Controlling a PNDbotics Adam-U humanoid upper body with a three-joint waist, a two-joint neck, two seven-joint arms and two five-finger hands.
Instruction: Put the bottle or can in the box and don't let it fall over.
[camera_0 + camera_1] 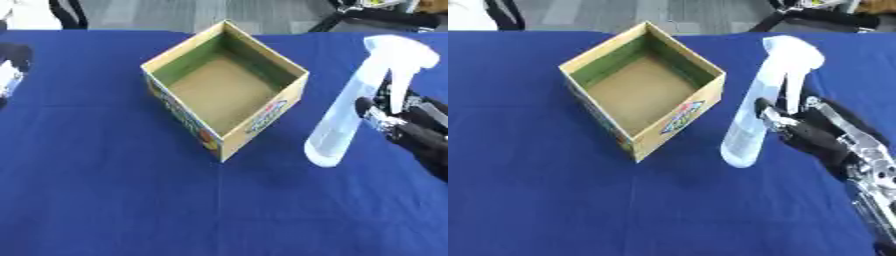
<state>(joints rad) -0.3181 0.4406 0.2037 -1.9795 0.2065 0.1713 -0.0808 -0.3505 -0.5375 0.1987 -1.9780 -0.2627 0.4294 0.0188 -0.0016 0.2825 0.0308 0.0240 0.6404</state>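
- We have our right hand open at the spray bottle point(756, 112), fingers beside its clear body just under the white trigger head point(794, 52).
- The bottle is sitting to the right of the box point(226, 87), close beside it but not touching, and standing upright.
- Whether the base is resting on the cloth or hanging just above it is hard to tell from here; probably resting.
- For this step we are judging that the bottle needs gripping first, then carrying up over the near right wall and lowering straight down onto the brown floor point(219, 90) of the box.
- Letting go only once the base is flat down; the bottle is tall and top-heavy, so a tilted release would likely tip it.
- The box is open-topped and sitting corner-on to us, so clipping a wall could shove it.
- Our left hand point(10, 70) is idling at the left edge; we cannot tell its finger state.
- The bench is wearing a blue cloth point(105, 200), smooth and flat.
- Behind it, grey floor point(157, 12) and some dark chair legs point(824, 19) are showing.
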